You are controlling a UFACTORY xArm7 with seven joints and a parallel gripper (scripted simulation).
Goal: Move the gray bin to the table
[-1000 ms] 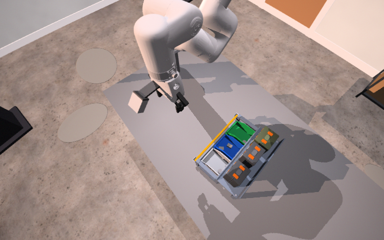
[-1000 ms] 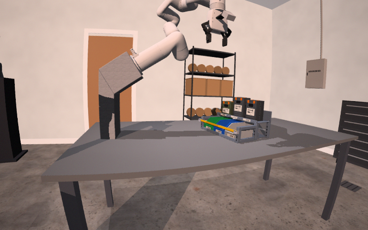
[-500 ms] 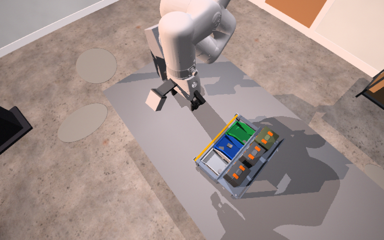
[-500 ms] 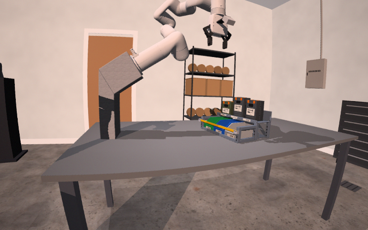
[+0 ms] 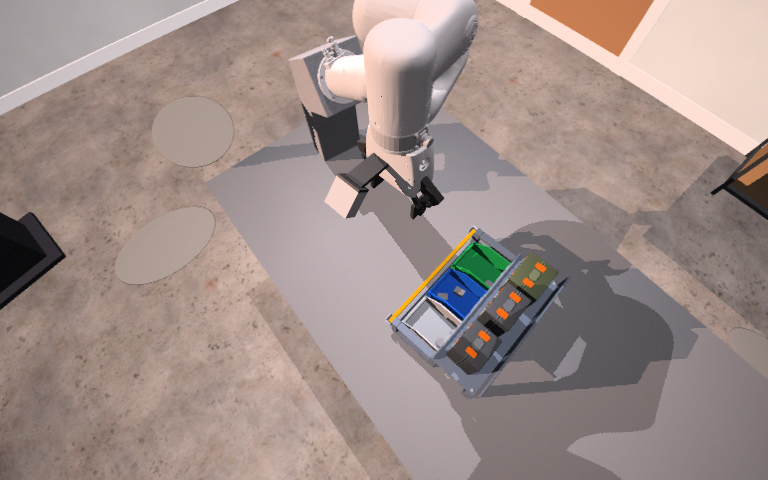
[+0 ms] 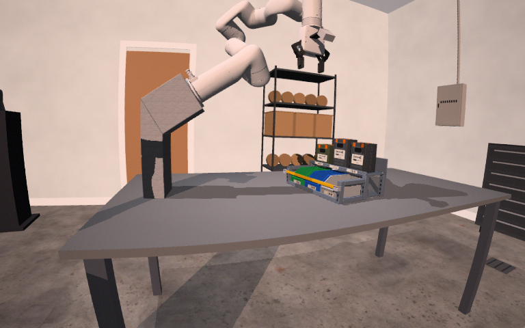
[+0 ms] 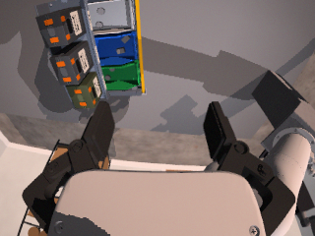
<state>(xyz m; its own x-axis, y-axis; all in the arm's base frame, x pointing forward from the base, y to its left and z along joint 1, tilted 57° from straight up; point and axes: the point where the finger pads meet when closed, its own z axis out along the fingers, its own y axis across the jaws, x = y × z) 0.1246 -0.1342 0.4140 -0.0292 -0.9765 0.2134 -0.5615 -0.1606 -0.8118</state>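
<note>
With its fingers spread, the gripper [image 5: 399, 198] [image 6: 310, 69] [image 7: 158, 113] should line up above the gray bin [image 5: 431, 323] [image 6: 340, 178] [image 7: 110, 15] beyond it, then descend straight.

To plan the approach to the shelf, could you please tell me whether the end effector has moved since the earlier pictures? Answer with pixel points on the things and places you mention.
Yes, the end effector [image 5: 396, 198] [image 6: 310, 69] [image 7: 158, 113] has moved rightward in the top view, nearer the yellow rail [image 5: 432, 275] [image 6: 310, 179] [image 7: 140, 49].
</note>
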